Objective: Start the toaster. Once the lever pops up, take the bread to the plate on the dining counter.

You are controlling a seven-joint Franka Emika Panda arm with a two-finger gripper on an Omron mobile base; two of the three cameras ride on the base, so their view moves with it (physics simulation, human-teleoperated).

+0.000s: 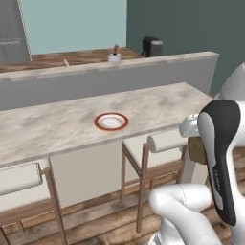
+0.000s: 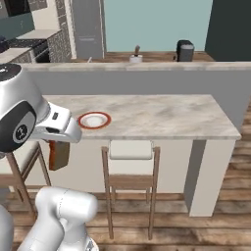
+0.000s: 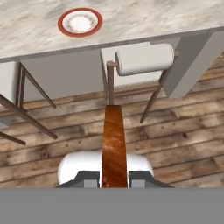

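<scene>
The bread, a brown toasted slice seen edge-on, is pinched between the two fingertips of my gripper, which is shut on it. It hangs below the hand in front of the dining counter, lower than the counter top, as the left and right base views show from the two sides. The plate, white with a red-orange rim, lies bare on the beige marbled dining counter, ahead of the gripper and lower; the plate sits at the upper left of the hand view.
A wooden stool with a pale cushion stands under the counter edge just ahead, another stool further left. A grey raised ledge backs the counter. Beyond it a dark boxy appliance and a white cup stand on a wooden top.
</scene>
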